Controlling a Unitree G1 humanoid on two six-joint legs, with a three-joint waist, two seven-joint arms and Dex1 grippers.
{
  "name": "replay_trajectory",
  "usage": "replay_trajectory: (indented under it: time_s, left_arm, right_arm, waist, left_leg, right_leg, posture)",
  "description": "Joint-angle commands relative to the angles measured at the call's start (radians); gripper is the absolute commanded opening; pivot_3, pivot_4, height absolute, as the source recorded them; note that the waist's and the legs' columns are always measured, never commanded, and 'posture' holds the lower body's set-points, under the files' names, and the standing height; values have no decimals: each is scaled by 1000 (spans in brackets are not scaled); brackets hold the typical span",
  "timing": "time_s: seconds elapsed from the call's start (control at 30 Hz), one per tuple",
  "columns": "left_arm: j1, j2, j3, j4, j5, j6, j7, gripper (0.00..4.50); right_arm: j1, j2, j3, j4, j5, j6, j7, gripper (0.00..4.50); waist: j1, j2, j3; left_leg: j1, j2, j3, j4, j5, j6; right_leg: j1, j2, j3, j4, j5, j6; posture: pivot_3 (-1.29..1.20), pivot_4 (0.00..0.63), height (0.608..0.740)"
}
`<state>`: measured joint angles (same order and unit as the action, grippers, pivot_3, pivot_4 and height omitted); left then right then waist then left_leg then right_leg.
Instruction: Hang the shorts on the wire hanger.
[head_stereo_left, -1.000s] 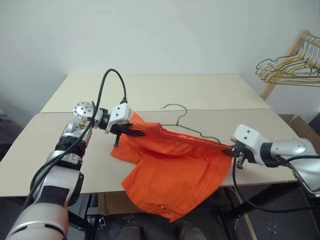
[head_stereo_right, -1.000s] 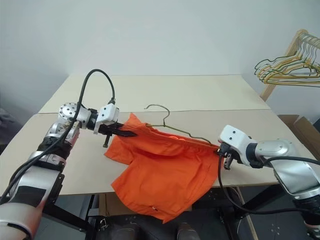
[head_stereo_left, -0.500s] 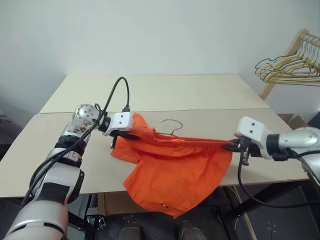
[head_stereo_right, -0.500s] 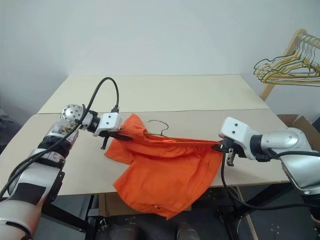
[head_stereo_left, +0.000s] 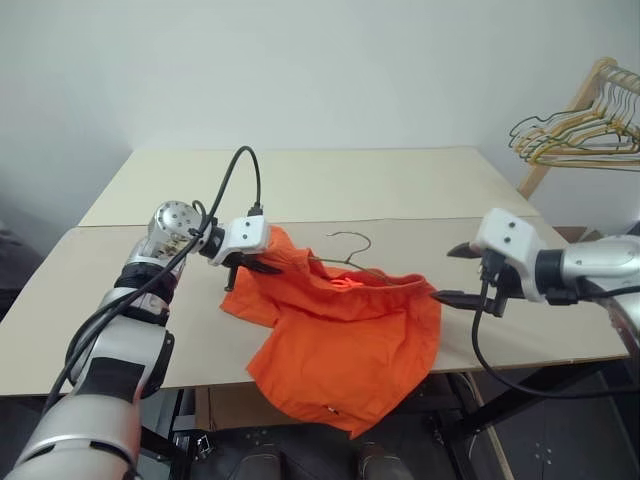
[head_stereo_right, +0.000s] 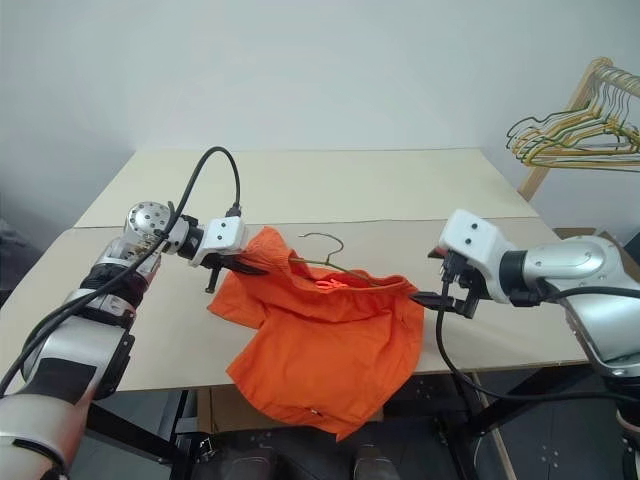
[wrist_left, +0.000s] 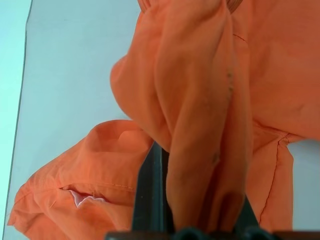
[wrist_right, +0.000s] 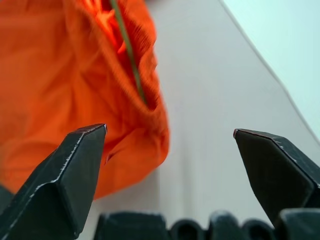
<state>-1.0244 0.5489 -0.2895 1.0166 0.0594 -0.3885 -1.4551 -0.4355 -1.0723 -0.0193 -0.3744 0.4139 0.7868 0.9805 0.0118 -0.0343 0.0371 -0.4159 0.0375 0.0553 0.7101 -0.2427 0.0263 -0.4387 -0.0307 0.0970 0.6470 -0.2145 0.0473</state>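
The shorts (head_stereo_left: 345, 330) are showing as soft, matt orange cloth, creasing loosely (stitched hems visible up close). The wire hanger (head_stereo_left: 350, 245) is looking like thin, dull green metal. The surface (head_stereo_left: 330, 180) is appearing smooth, matt and pale beige. Each claw's fingers (wrist_right: 55, 192) are reading as matt black plastic.
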Motion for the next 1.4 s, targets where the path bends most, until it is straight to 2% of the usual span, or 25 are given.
replay_trajectory:
  time_s: [0.03,0.17,0.3,0.47,0.63,0.73,0.77,1.0,1.1,1.27,1.4]
  left_arm:
    - [-58,-3,30,1,-4,8,4,0]
    - [-75,-11,37,10,-7,22,17,0]
    - [-72,-11,39,5,-5,22,2,0]
    - [-67,-12,41,0,-4,22,-3,0]
    - [-70,-16,42,3,-4,25,-5,0]
    - [-70,-15,44,0,-6,27,-7,0]
    - [-68,-14,45,-3,-7,27,-8,0]
    - [-60,0,54,-21,-12,31,-16,0]
    - [-58,3,58,-26,-12,30,-18,0]
    - [-58,5,64,-39,-19,47,-24,0]
    - [-75,7,85,-52,-50,96,-67,1043]
  right_arm:
    - [-29,5,-32,-30,27,31,-8,4487]
    - [-44,15,6,-32,10,46,-26,4487]
    - [-142,68,12,-30,53,111,-46,4487]
    - [-276,205,78,-43,102,216,-100,4487]
    - [-337,328,209,-19,57,212,-139,4487]
    - [-365,385,252,49,29,185,-151,3950]
    - [-370,399,261,68,18,176,-154,3634]
    - [-381,444,286,151,-30,110,-137,981]
    - [-380,448,288,167,-42,83,-123,23]
    - [-376,442,282,195,-57,15,-80,23]
    - [-369,426,276,213,-71,-51,-35,0]
  waist:
    - [0,0,0]
    - [1,0,0]
    - [-3,0,0]
    - [-3,0,0]
    - [-1,0,0]
    - [1,0,0]
    - [2,0,0]
    - [2,0,0]
    - [2,0,0]
    - [3,0,0]
    - [3,0,0]
  left_leg:
    - [0,0,0,0,0,0]
    - [0,0,0,0,0,0]
    - [0,0,1,0,0,0]
    - [0,2,0,-1,0,0]
    - [0,3,0,-1,0,0]
    - [-1,2,0,-1,0,0]
    - [-1,2,0,-1,0,0]
    - [-1,2,0,-1,0,0]
    - [-1,2,0,-2,0,0]
    - [-1,2,0,-2,0,0]
    - [-1,3,0,-2,0,0]
  right_leg:
    - [0,0,0,0,0,0]
    - [0,0,0,0,0,0]
    - [0,0,0,0,0,0]
    - [-1,1,0,0,1,0]
    - [-1,2,0,0,3,-3]
    - [-1,2,0,0,4,-6]
    - [-1,2,0,0,5,-6]
    - [-1,2,0,0,5,-6]
    - [-1,2,0,0,5,-6]
    - [-1,3,-1,0,5,-6]
    - [-1,3,-1,0,5,-6]
  posture:
    - [53,0,740]
    - [61,0,740]
    - [61,0,740]
    - [60,0,740]
    - [67,0,740]
    - [75,0,740]
    - [75,0,740]
    - [96,0,740]
    - [105,0,740]
    - [115,0,740]
    - [116,0,740]
